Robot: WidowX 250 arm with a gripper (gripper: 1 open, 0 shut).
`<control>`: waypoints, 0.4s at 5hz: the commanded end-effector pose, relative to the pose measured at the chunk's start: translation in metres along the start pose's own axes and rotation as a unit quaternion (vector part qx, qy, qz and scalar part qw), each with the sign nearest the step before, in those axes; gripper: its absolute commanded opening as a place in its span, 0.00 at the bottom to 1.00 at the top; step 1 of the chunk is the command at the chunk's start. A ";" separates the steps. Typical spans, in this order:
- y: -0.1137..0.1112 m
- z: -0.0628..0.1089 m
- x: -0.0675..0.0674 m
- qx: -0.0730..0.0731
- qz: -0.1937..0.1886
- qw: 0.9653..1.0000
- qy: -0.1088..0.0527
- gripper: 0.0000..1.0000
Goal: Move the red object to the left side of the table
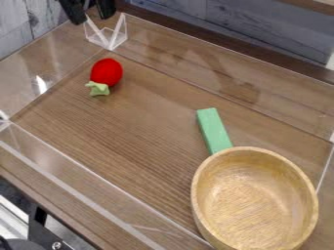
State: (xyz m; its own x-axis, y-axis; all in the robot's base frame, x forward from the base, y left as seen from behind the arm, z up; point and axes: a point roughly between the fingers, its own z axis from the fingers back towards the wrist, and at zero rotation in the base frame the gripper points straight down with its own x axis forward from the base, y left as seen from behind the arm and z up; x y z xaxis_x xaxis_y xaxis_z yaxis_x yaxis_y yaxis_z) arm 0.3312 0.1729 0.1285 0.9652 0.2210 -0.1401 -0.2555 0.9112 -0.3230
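Observation:
The red object (105, 71), a small rounded strawberry-like toy with a light green leafy base, lies on the brown wood-grain table (144, 127) in its back left part. My gripper (86, 10) hangs at the top left edge of the view, above and behind the red object and well clear of it. Only its dark lower ends show, and they stand apart with nothing between them, so it is open. The arm above it is out of view.
A flat green rectangular block (213, 130) lies right of the middle. A round light wooden bowl (255, 200) fills the front right corner. Low clear acrylic walls (107, 34) border the tabletop, with a corner joint just below my gripper.

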 end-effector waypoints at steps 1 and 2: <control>-0.023 0.046 -0.007 0.021 -0.021 0.998 -0.056 1.00; -0.025 0.041 -0.002 0.022 -0.020 0.998 -0.049 1.00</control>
State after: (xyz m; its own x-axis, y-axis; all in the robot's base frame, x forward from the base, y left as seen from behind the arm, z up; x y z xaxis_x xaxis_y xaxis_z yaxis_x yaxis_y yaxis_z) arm 0.3374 0.1646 0.1352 0.9661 0.2165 -0.1409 -0.2513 0.9140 -0.3184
